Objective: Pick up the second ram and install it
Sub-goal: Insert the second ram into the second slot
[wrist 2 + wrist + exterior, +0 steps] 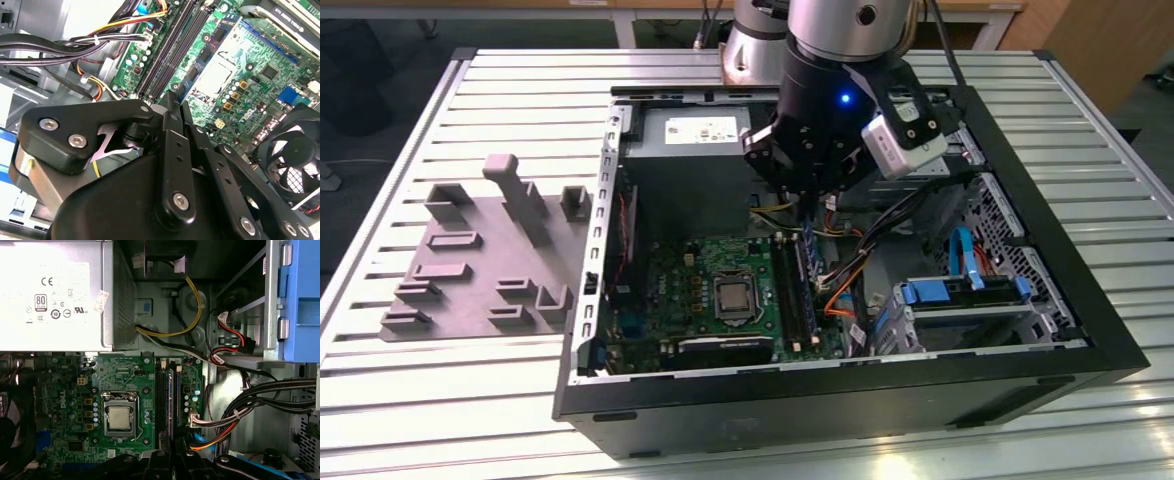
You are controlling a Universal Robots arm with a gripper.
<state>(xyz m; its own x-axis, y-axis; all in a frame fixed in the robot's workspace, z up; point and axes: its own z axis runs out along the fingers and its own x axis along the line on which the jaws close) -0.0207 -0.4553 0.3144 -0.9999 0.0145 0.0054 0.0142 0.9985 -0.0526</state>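
Note:
My gripper (pixel 809 203) hangs inside the open computer case, over the motherboard (pixel 700 285). It is shut on the second ram (pixel 807 230), a thin dark stick that points down from the fingertips toward the long black memory slots (pixel 791 290). In the first wrist view the ram (pixel 170 397) shows edge-on as a narrow bluish strip in line with the slots (pixel 160 400), beyond the black fingers (pixel 159 460). In the second wrist view the closed fingers (pixel 172 102) sit just above the slots (pixel 170 55), and the stick itself is plainly visible beyond them.
A grey blocky fixture (pixel 480 260) lies on the slatted table at the exterior view's left. Inside the case are the power supply (pixel 700 130), CPU socket (pixel 735 297), orange and black cables (pixel 847 290) beside the slots, a blue drive caddy (pixel 961 292) and a fan (pixel 295 165).

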